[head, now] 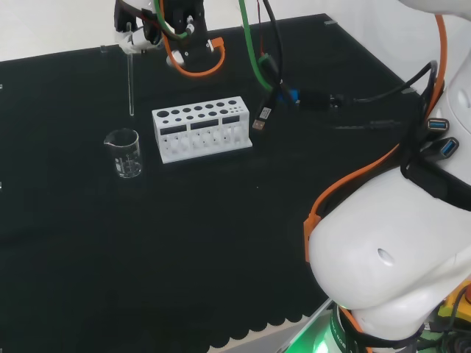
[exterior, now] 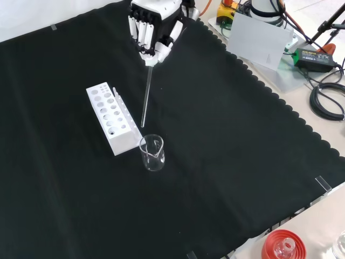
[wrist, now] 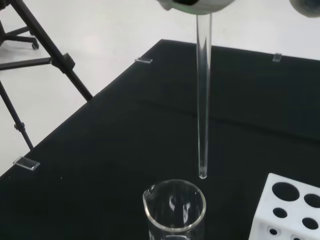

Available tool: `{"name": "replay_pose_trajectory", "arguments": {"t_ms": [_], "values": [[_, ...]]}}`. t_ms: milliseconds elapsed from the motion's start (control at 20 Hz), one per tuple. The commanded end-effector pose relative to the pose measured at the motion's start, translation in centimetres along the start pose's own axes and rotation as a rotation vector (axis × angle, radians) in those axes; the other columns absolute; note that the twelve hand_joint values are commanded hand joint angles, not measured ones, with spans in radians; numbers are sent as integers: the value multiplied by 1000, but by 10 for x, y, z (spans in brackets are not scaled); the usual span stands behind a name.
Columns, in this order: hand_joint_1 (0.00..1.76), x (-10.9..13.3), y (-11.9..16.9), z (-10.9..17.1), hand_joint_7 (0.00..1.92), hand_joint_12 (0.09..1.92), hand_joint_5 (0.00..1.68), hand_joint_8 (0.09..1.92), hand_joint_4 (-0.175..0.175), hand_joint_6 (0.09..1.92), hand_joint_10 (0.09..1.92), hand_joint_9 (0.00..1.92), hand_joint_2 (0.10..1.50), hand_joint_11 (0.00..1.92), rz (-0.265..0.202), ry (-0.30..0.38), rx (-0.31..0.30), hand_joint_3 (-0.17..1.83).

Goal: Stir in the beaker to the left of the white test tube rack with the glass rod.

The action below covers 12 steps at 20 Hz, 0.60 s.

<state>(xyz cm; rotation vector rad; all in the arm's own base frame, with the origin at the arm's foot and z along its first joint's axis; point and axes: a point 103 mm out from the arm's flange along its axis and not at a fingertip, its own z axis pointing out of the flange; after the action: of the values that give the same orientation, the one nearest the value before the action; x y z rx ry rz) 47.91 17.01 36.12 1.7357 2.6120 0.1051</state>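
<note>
- Hand [exterior: 150, 33]: in the front view it is entering from the top edge, fingers [exterior: 141, 32] curled downward and pinching the upper end of the glass rod [exterior: 145, 100]; in the head view the hand [head: 147, 29] is sitting at the top, left of centre, with orange and green cables trailing beside it.
- Glass rod: it is hanging almost upright from the hand, its lower tip free in the air — touching nothing. In the head view the rod [head: 130, 81] is ending above and slightly behind the beaker [head: 124, 153]; in the wrist view the rod [wrist: 202, 100] is stopping just above the beaker's rim, near its far edge.
- Beaker: a clear vessel with a pouring spout, standing upright on the black cloth [exterior: 226, 135]. In the front view the beaker [exterior: 152, 153] is sitting just to the right of the near end of the white test tube rack [exterior: 110, 118]; in the head view it is standing to the left of the rack [head: 201, 128], a little apart from it. In the wrist view the beaker [wrist: 175, 210] is appearing close, and no liquid can be made out inside.
- White test tube rack: lying flat on the cloth, its round holes facing up — one corner [wrist: 290, 210] is showing in the wrist view beside the beaker.
</note>
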Motion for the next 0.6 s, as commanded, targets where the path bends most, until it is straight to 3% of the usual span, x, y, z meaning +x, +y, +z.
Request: {"name": "replay_pose_trajectory", "arguments": {"t_ms": [50,200,350,600], "values": [[1321,-6,2,16,1335,655,1178,673,-175,413,260,1785,1021,1523,-1,8,5,-35],[1321,8,8,11,1335,655,1178,674,-175,415,259,1785,1020,1523,-21,41,-14,-34],[1321,29,13,9,1334,655,1177,675,-175,416,259,1785,1020,1522,-26,6,21,-33],[1320,43,15,21,1334,655,1177,676,-175,418,258,1786,1020,1522,-47,-20,58,-32]]}}
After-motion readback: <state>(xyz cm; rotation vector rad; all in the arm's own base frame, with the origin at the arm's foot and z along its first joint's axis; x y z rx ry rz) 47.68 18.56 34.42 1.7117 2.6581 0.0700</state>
